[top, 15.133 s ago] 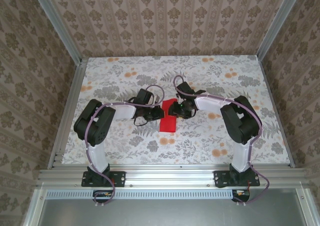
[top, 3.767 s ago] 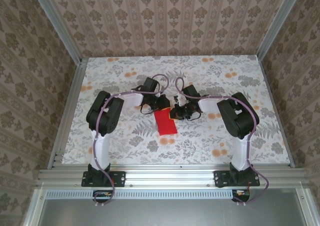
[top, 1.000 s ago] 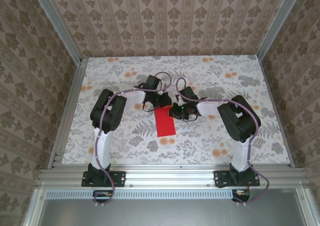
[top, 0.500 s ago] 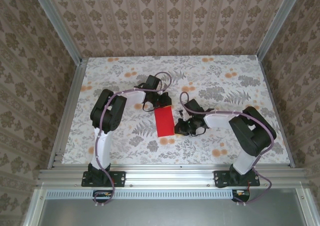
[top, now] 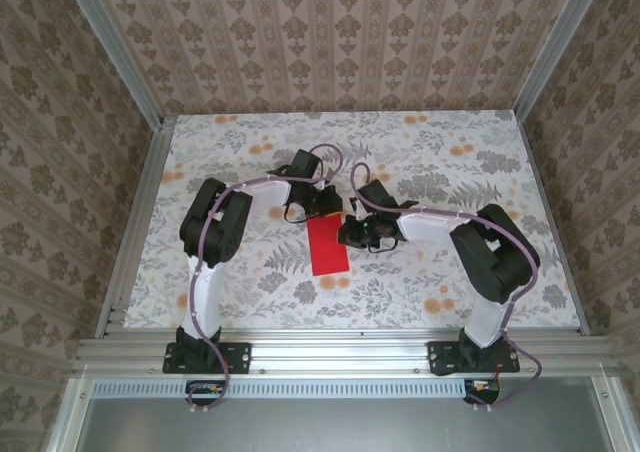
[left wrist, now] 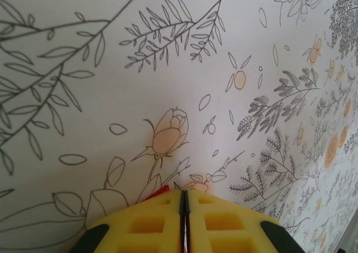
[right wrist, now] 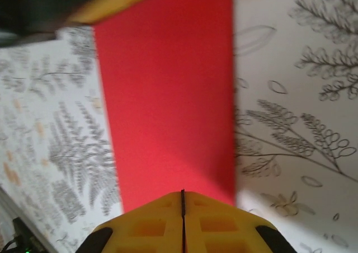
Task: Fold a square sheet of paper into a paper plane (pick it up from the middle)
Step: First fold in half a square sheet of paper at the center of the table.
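Red paper (top: 328,244), right gripper (top: 348,234) shifted back up its right edge

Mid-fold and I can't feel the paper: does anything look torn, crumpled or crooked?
Nothing stands out. The red sheet lies on the table as a straight-edged strip, no tear or crumple visible. The left gripper is shut on its far end; the right gripper is shut at its right edge.

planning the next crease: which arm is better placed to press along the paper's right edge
Right, likely. Its jaws sit shut at the right edge of the paper, seemingly free to slide along it. The left jaws are clamped on the far end, anchoring it.
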`<state>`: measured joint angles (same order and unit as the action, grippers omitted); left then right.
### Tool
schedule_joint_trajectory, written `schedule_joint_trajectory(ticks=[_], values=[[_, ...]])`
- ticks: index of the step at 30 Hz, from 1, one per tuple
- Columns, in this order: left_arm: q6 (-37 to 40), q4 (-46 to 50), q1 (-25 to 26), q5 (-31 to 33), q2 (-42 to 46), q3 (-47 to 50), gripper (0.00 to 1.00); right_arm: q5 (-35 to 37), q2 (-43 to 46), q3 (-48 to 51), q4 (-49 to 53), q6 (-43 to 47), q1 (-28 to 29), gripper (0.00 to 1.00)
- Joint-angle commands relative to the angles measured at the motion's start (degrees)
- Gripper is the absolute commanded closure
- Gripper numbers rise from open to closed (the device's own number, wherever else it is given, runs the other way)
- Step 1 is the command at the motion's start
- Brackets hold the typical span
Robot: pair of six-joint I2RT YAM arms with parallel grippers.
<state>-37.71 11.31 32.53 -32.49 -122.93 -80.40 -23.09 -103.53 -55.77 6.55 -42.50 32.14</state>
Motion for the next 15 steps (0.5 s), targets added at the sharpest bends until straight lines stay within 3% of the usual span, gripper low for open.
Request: schedule_joint_trajectory(ticks=[1,15], values=[[-0.06,0.85,-0.15,-2.10,3.13,0.88,0.88,-0.43,-2.18,0.34,0.75,-1.44,-0.15,0.92],[-0.81,-2.52,1.55,-7.58,5.80,7.99,0.90,-0.70,-5.08,2.69,2.15,-1.53,-0.49,0.94]])
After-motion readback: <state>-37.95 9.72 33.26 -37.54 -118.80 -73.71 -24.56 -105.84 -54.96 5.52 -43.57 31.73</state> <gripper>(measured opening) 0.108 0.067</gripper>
